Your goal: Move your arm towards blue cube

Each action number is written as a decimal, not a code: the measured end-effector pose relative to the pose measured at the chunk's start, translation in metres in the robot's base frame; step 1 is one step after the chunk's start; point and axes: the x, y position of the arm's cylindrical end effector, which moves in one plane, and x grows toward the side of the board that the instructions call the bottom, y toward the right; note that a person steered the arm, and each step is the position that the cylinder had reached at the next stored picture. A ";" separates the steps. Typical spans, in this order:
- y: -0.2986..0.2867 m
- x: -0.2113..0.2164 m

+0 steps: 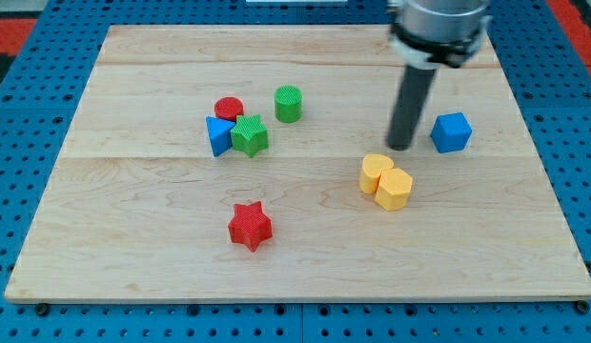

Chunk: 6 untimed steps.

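Blue cube sits on the wooden board toward the view's right, and the arm's tip is down just to its left, near but not touching. No jaws here to be apart or together, just the straight dark rod. Below-left of the blue cube, two yellow blocks touch each other. Well to its left, the green cylinder, then the red cylinder, green star and blue triangle huddle. Far lower left, the red star sits alone.
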 end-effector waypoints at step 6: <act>0.136 0.019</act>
